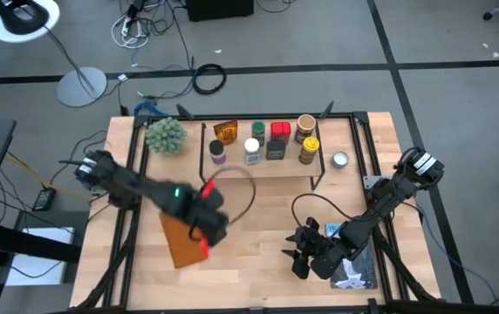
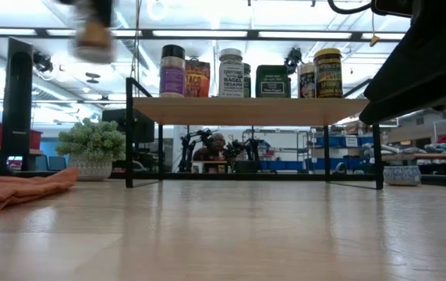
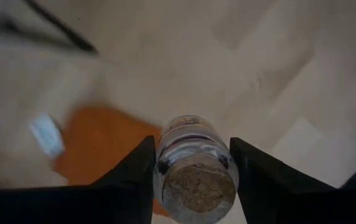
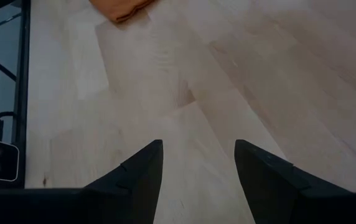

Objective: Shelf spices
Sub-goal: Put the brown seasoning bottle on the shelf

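My left gripper is shut on a small clear jar of tan spice, high above the table over an orange cloth; in the low view the jar is a blur at the top left. The shelf, a light board on black wire legs, stands at the table's far middle with several spice jars and tins upright on top. A small silver tin rests on the table right of the shelf. My right gripper waits open and empty low over the near right. My left gripper pinches the jar's clear side walls between its two fingers. The fingers slant steeply down from above. The jar runs along the fingers, its tan-filled end toward the wrist, and it is lifted clear of the table and the cloth.
A potted green plant stands left of the shelf. A patterned book lies under my right arm at the near right. Bare wood stretches between the two grippers and in front of the shelf.
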